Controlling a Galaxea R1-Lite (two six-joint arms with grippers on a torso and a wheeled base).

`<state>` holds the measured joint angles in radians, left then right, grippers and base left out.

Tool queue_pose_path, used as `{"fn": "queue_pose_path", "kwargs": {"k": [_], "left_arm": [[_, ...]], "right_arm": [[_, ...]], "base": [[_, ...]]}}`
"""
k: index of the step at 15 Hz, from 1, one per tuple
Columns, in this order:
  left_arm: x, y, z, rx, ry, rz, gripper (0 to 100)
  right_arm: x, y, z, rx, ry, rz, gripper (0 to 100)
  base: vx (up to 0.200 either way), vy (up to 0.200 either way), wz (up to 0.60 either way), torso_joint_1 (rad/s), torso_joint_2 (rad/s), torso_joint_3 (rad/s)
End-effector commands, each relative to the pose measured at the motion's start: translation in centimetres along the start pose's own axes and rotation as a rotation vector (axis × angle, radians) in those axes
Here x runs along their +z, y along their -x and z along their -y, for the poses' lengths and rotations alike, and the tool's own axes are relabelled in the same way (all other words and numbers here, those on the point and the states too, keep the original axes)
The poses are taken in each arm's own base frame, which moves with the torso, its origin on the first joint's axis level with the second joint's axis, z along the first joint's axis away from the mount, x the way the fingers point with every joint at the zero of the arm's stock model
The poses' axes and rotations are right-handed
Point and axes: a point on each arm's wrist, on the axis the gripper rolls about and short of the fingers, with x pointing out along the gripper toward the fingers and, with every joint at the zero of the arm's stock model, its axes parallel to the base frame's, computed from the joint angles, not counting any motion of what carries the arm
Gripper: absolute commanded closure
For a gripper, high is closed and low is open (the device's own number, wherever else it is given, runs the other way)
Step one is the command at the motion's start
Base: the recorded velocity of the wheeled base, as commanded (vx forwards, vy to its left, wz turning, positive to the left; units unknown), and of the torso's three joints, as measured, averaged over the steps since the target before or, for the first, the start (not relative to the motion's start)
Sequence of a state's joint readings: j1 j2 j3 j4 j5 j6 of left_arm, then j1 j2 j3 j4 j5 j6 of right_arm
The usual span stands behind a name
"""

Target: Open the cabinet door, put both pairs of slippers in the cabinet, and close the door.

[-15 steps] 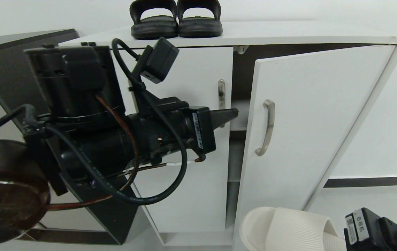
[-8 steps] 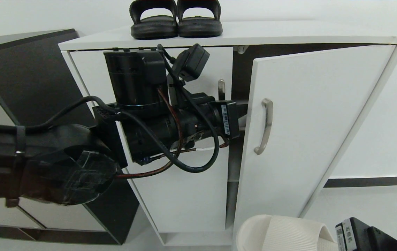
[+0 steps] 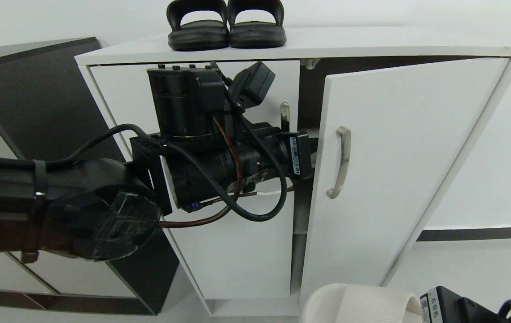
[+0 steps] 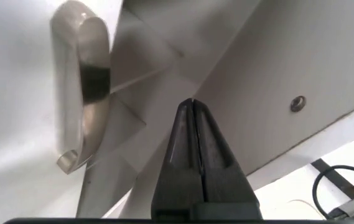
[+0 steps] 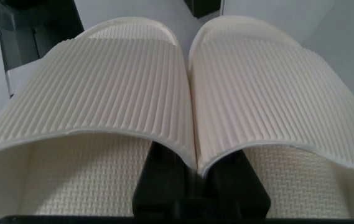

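Head view shows a white cabinet (image 3: 372,42) with 2 doors. The left door (image 3: 237,251) is shut flat. The right door (image 3: 399,157) is open a bit and swings out toward the robot. A dark gap runs between the 2 doors. Each door has a silver handle. The left handle (image 3: 285,114) is right by the gap. The right handle (image 3: 341,162) is near the free edge of the open door.

The black slippers (image 3: 227,24) sit on top of the cabinet, side by side and touching, above the left door.

The left arm is in front of the left door and points sideways at the gap. Its tip goes behind the edge of the right door. In the left wrist view, the left claw (image 4: 192,109) has its 2 fingers pressed tight together with nothing between them. White cabinet boards are close around it.

The right claw (image 5: 195,180) is low, near the bottom of the head view, under the open door. It grips the white slippers (image 5: 102,87). In the right wrist view, the 2 slippers lie side by side and touch. The claw pinches their 2 inner sides together. In the head view, 1 white slipper pokes out in front of the claw, just below the right door.

A dark board (image 3: 35,98) stands just beside the cabinet on the left. A dark strip (image 3: 479,233) runs low along the white wall on the right.
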<state>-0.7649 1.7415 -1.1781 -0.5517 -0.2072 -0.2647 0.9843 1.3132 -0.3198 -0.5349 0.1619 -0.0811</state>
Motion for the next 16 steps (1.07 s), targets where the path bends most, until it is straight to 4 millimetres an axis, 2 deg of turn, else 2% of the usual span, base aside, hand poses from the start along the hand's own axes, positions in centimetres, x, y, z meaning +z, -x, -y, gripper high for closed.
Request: {"fn": "queue_pose_path", "kwargs": {"k": [1, 3, 5, 7, 9, 10, 11, 12, 13, 15, 16], "left_arm": [[-0.3, 0.1, 0.4, 0.017, -0.003, -0.004, 100], [-1.9, 0.7, 3.6, -0.023, -0.036, -0.038, 100], [-2.2, 1.2, 6.3, -0.100, -0.043, -0.046, 100], [-2.2, 1.1, 6.4, -0.104, -0.044, -0.035, 100], [-1.4, 1.6, 4.1, -0.022, -0.045, 0.010, 100], [-0.6, 2.8, 3.1, 0.042, -0.047, 0.047, 100], [0.5, 5.4, 2.5, 0.119, -0.047, 0.098, 100], [1.3, 8.8, 2.7, 0.169, -0.049, 0.133, 100], [1.1, 12.2, 2.8, 0.244, -0.061, 0.137, 100], [-0.9, 19.8, 2.1, 0.593, -0.144, 0.124, 100], [-2.1, 23.8, 1.4, 0.736, -0.177, 0.134, 100]], "right_arm": [[-0.2, -0.3, -0.6, 0.034, 0.010, -0.017, 100], [-0.6, -0.3, -1.5, 0.081, 0.010, -0.034, 100], [-0.7, -0.2, -1.9, 0.100, 0.009, -0.032, 100], [-0.7, -0.1, -2.1, 0.110, 0.014, -0.031, 100], [-0.6, -0.3, -1.5, 0.078, -0.009, -0.029, 100], [-0.4, -0.6, -0.6, 0.012, -0.043, -0.031, 100], [-0.2, -1.1, 0.2, -0.099, -0.108, -0.035, 100], [0.4, -1.6, 0.9, -0.237, -0.200, -0.019, 100], [1.3, -2.3, 1.5, -0.367, -0.270, 0.010, 100], [3.2, -3.8, 2.4, -0.560, -0.364, 0.079, 100], [3.4, -4.4, 3.0, -0.633, -0.383, 0.083, 100]], "base": [[-0.200, 0.000, 0.00, 0.007, 0.00, 0.002], [-0.200, 0.000, 0.00, 0.000, 0.00, 0.002], [-0.200, 0.000, 0.00, -0.002, 0.00, 0.007], [-0.200, 0.000, 0.00, 0.002, 0.00, 0.002], [-0.100, 0.000, 0.00, -0.001, 0.00, 0.001], [0.000, 0.000, 0.00, 0.000, 0.00, 0.000], [0.000, 0.000, 0.00, 0.000, 0.00, 0.000], [0.000, 0.000, 0.00, 0.000, 0.00, 0.000], [0.000, 0.000, 0.00, 0.000, 0.00, 0.000], [0.000, 0.000, 0.00, 0.000, 0.00, 0.000], [0.000, 0.000, 0.00, 0.000, 0.00, 0.000]]}}
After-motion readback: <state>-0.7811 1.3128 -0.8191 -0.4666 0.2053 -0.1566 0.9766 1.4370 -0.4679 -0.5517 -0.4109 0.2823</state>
